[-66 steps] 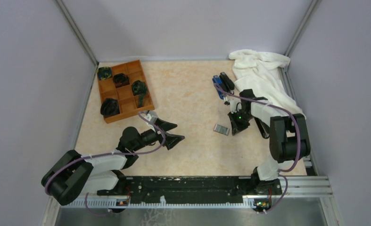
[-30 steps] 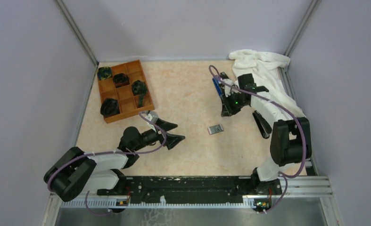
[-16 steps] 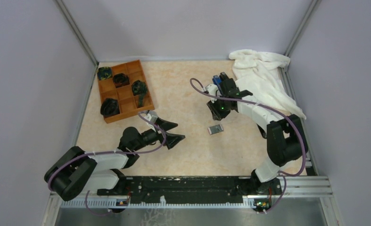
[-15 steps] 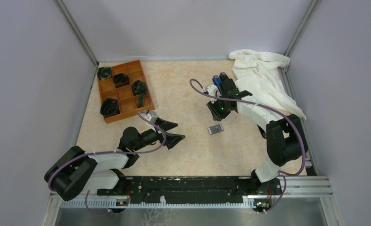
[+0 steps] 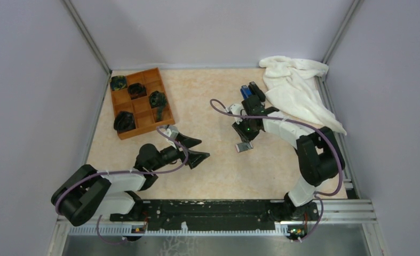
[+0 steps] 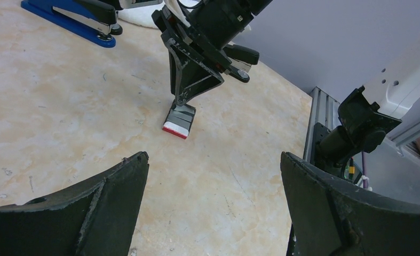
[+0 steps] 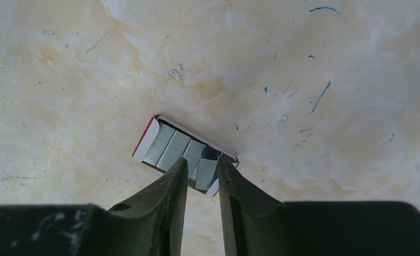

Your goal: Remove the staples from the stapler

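Silvery-grey ridged staples [image 7: 173,149] in white-and-red box [image 7: 145,140] — mottled beige table [image 7: 303,53], seemingly blue-flecked

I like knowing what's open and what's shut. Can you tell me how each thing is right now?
left hand: wide open, empty.
right hand: nearly shut at the box, one strip between its fingers; grip unclear.
small box: open on top.
staples: strips side by side in the box.
blue stapler: lying flat.
white cloth: crumpled.
wooden tray: dark things in some compartments.
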### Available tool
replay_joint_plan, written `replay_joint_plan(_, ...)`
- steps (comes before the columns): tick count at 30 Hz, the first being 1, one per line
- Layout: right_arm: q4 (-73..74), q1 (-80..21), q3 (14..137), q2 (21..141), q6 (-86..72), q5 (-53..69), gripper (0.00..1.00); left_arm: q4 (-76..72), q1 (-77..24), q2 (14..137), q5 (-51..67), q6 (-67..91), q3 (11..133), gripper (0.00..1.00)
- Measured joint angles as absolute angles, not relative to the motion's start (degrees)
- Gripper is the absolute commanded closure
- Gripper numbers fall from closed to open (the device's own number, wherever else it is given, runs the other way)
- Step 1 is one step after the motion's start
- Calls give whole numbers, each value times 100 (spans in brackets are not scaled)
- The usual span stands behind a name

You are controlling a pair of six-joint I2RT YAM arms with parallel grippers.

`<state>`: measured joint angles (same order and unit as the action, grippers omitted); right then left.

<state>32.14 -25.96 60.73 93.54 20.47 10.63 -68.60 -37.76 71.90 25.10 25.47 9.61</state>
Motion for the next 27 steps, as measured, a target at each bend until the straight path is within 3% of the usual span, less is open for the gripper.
replay_joint_plan(27,3129,-2740,5959,9542,2045,801,76,-6858,-3776,7192,2508,2569,961,2)
